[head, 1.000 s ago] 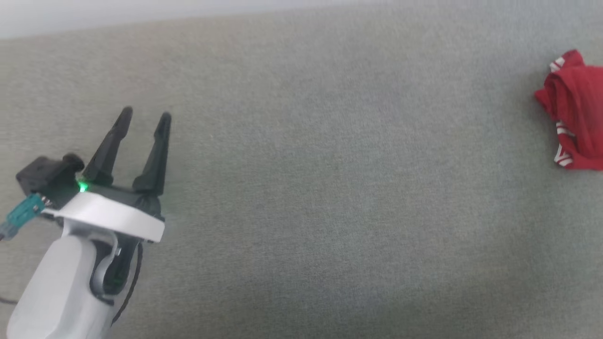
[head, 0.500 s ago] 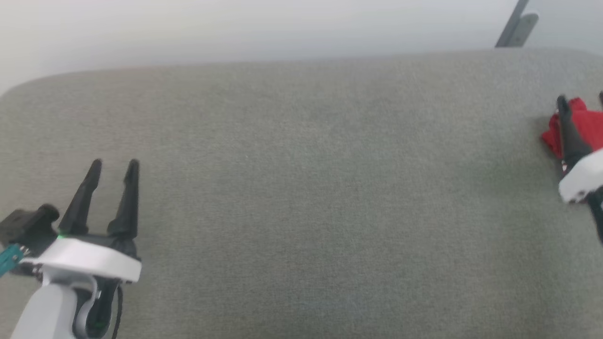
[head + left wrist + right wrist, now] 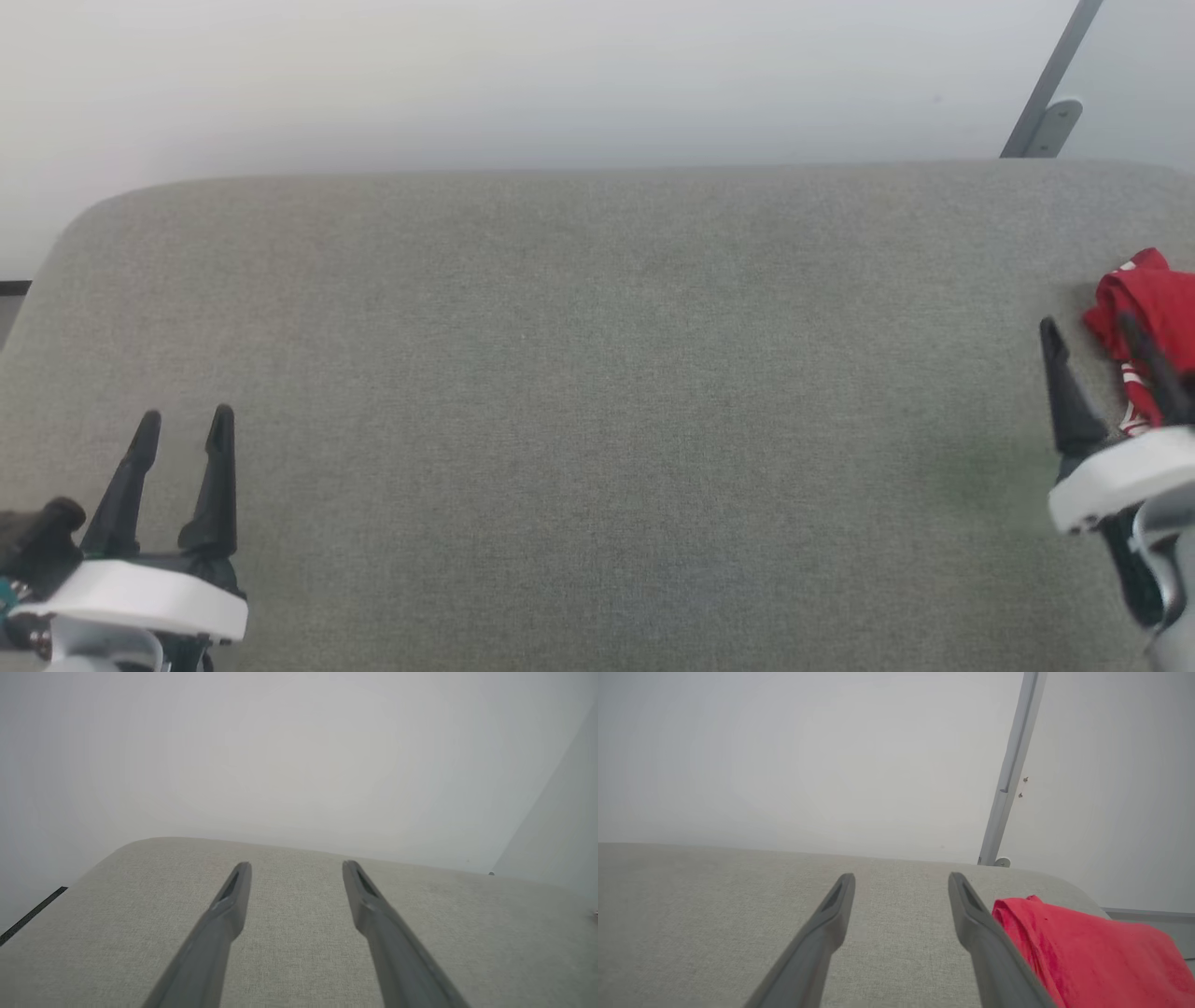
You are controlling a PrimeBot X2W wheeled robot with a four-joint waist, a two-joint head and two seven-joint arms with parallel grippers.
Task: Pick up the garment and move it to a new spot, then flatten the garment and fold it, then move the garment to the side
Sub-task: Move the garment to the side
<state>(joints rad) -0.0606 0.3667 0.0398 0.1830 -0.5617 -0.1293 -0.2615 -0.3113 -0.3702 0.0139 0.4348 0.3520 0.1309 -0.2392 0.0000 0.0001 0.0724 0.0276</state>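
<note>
The garment [image 3: 1153, 289] is a loosely folded red bundle with white striped trim, lying at the far right of the grey fabric surface [image 3: 597, 373]. My right gripper [image 3: 1086, 325] is open at the lower right, its left finger just left of the bundle and its right finger crossing in front of it. In the right wrist view the garment [image 3: 1087, 947] lies beside the right finger, outside the open right gripper [image 3: 901, 877], which has bare fabric between its fingers. My left gripper [image 3: 186, 413] stands open and empty at the lower left, far from the garment, as the left wrist view shows the left gripper [image 3: 296, 864] too.
The grey surface has rounded far corners and ends at a pale wall [image 3: 560, 84]. A slanted grey metal post [image 3: 1050, 84] rises behind the far right corner, also seen as the post [image 3: 1008, 774] in the right wrist view. A dark floor strip [image 3: 32, 914] shows past the left edge.
The head camera has tilted up, bringing the far edge and wall into the picture. My right gripper has come into view beside the garment. Both grippers stay open.
</note>
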